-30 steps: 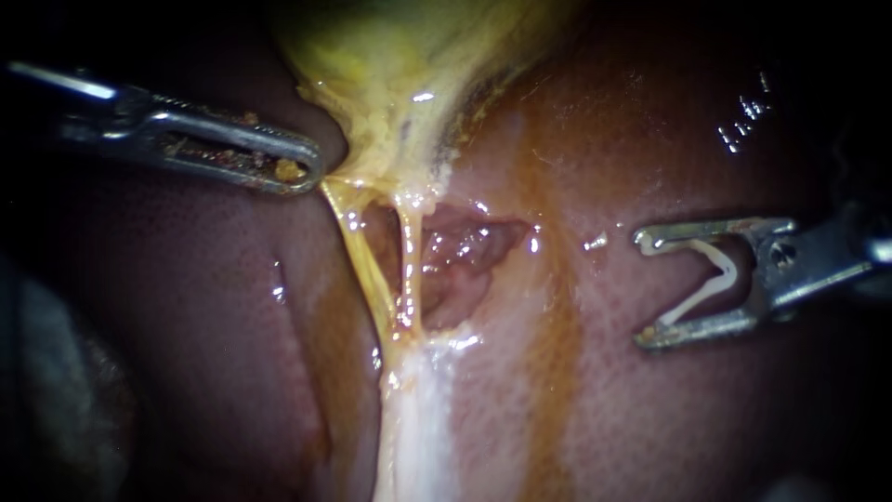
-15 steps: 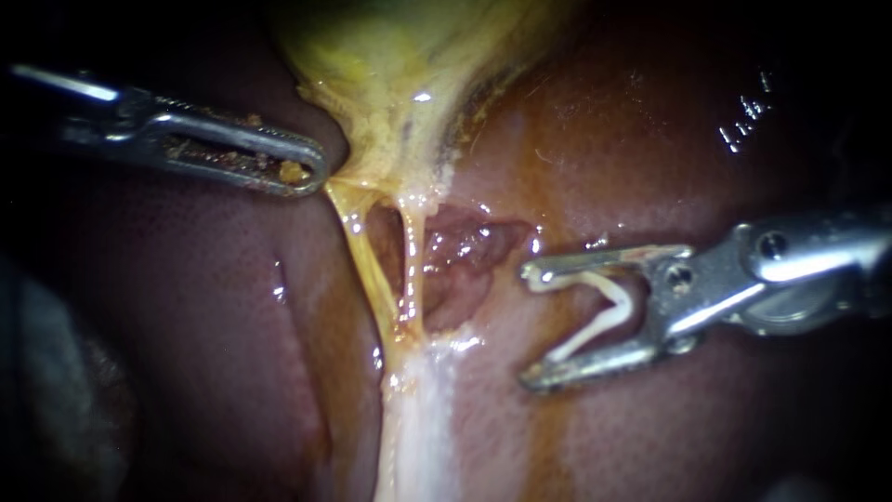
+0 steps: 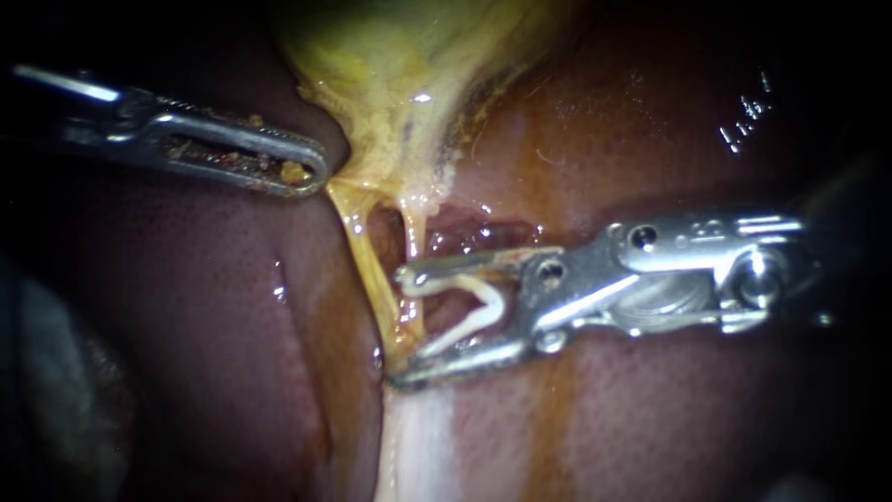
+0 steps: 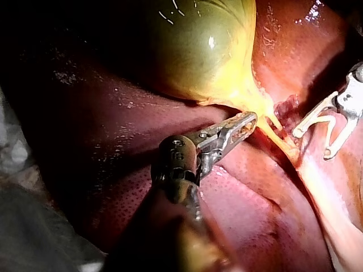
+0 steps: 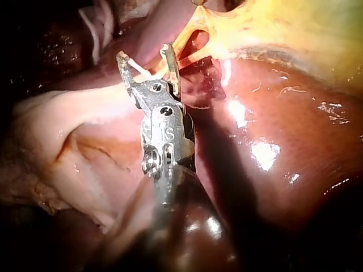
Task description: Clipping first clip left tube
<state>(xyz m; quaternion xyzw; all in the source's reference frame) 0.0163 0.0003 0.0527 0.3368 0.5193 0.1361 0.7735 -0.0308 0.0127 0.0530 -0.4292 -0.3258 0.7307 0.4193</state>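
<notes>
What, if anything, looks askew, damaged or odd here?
Nothing stands out: the white clip sits evenly in the right instrument at the tubes, unbent, and the left instrument holds the gallbladder at its yellow edge.

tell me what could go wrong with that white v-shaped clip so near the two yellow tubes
The right instrument, holding the white V-shaped clip, seems to straddle the right thin yellow tube, so the clip may miss the left tube. If the left instrument slips off the yellow gallbladder neck, both tubes could slacken.
</notes>
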